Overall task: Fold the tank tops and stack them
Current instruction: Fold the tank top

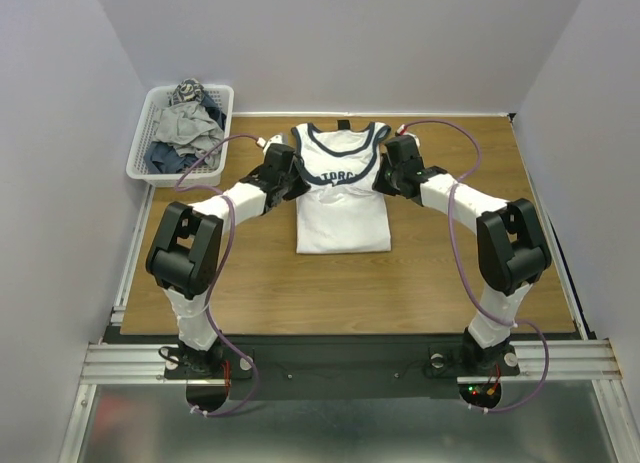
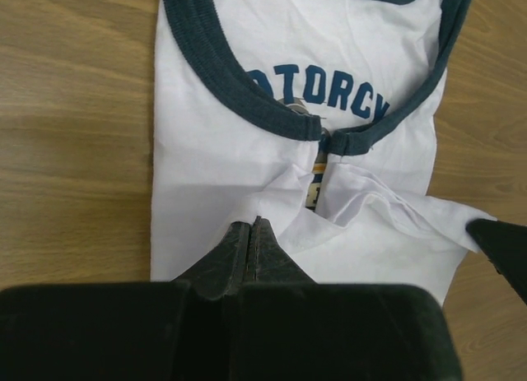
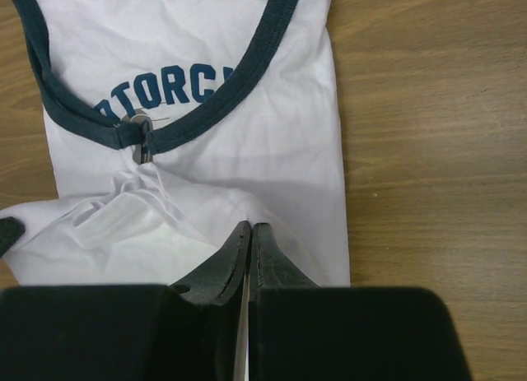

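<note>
A white tank top [image 1: 342,223] with navy trim and a dark blue chest print lies flat in the middle of the wooden table, neck toward the far side, its sides folded in to a narrow rectangle. My left gripper [image 1: 297,180] [image 2: 254,225] is shut on a pinch of its white cloth at the left side, just below the print. At the right side my right gripper [image 1: 383,175] [image 3: 249,229] is shut on the tank top [image 3: 272,151] in the same way. The cloth [image 2: 370,216] is puckered up between the two grips.
A white mesh basket [image 1: 140,155] holding a heap of grey and blue clothes [image 1: 185,128] stands at the far left corner. White walls close in the table on three sides. Bare wood [image 1: 340,293] lies between the tank top and the arm bases.
</note>
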You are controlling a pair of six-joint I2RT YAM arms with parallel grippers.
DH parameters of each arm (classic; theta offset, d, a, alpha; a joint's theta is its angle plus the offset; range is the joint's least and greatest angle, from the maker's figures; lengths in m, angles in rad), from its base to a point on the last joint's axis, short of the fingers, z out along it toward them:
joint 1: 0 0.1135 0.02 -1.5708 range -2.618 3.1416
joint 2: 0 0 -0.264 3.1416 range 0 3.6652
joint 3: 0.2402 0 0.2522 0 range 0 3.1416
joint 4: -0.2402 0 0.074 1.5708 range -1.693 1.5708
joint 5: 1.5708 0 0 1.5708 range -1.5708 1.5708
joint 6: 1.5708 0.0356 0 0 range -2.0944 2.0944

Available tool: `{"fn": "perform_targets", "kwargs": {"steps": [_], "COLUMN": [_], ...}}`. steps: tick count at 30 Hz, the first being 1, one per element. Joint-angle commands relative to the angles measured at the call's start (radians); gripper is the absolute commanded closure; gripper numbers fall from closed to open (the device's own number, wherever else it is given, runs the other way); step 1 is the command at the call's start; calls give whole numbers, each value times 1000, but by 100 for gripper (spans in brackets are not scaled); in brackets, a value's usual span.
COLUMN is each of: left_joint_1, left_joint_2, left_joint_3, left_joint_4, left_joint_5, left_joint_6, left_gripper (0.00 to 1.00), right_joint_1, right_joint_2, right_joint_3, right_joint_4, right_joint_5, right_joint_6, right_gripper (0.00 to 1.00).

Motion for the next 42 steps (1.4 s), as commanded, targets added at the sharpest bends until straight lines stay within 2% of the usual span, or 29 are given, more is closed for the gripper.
{"fn": "perform_targets", "kwargs": {"steps": [1,7,14,15,16,17,18,20,21,24,26,29,32,35,38,42], "left_joint_1": [2,5,22,24,30,31,33,37,39,43,45,45,33,-10,-22,-24], "left_joint_2": [-3,-8,70,79,96,103,106,107,104,71,32,-11,-43,-63,1,99], "left_joint_3": [59,70,123,129,142,146,149,156,156,149,134,122,85,33,54,122], "left_joint_4": [68,93,92,93,93,92,95,102,105,113,113,87,66,67,78,70], "left_joint_5": [43,54,57,60,63,64,64,60,56,47,31,-1,-1,-58,-39,-15], "left_joint_6": [21,27,41,45,47,50,51,57,56,51,53,54,38,7,-4,-7], "left_gripper": [100,100,100,90,77,77,63,55,52,47,46,46,51,56,67,86], "right_joint_1": [-11,-27,-55,-58,-63,-63,-64,-66,-66,-66,-66,-64,-51,-11,12,14], "right_joint_2": [-16,-47,5,23,30,34,40,51,53,53,45,18,-1,-9,17,63], "right_joint_3": [39,28,46,49,54,58,60,80,87,121,133,121,85,43,32,34], "right_joint_4": [70,82,88,88,88,88,88,88,87,87,80,73,71,70,68,70], "right_joint_5": [-10,2,-10,-12,-12,-12,-9,-1,0,2,2,-3,-35,-21,-15,-23], "right_joint_6": [4,4,17,20,20,22,22,11,7,-19,-33,-33,-26,-27,-22,-22], "right_gripper": [100,100,100,99,89,82,74,57,46,35,34,35,39,43,51,54]}}
